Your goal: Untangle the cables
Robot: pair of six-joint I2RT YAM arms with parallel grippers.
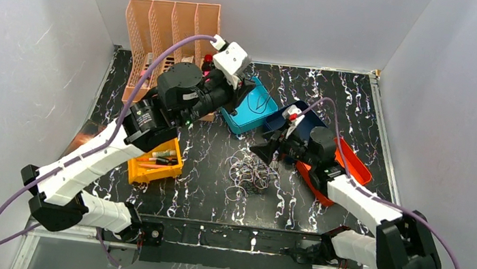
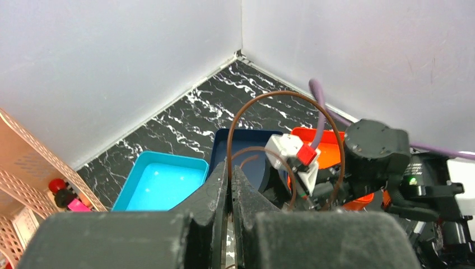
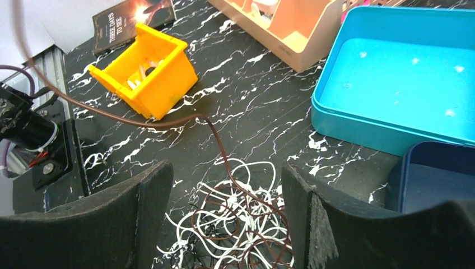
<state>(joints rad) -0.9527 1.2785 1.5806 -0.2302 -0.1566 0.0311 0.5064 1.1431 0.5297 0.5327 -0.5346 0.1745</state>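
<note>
Top external view: nearest the arm bases, the cables [image 1: 251, 172] are lying in a loose tangle of white and dark loops on the black marbled worktop [image 1: 204, 165], just on the near side of the turquoise tray [image 1: 237, 122]. A yellow bin [image 1: 155, 162] is sitting to the near left of that tray, well apart from it.

The right hand [image 1: 264, 151] is hovering over the tangle's far right edge, near the tray's near right corner. In the right wrist view its fingers [image 3: 151, 213] are spreading wide, released and gripping nothing, with the cables [image 3: 235, 224] lying below between them. One brown cable [image 3: 213, 134] is running out of the tangle and rising leftward past the yellow bin [image 3: 145, 75], away from the turquoise tray [image 3: 392, 73].

The left hand [image 1: 246, 93] is hanging above the turquoise tray. In the left wrist view this hand [image 2: 229, 174] is clenching on the brown cable [image 2: 269, 95], which is arching up in a big loop.

A dark blue tray [image 1: 301, 108] is sitting just beside the turquoise tray's right side, with an orange tray [image 1: 352, 165] farther right. A peach file rack [image 1: 166, 29] is standing to the tray's far left, against the back wall.
</note>
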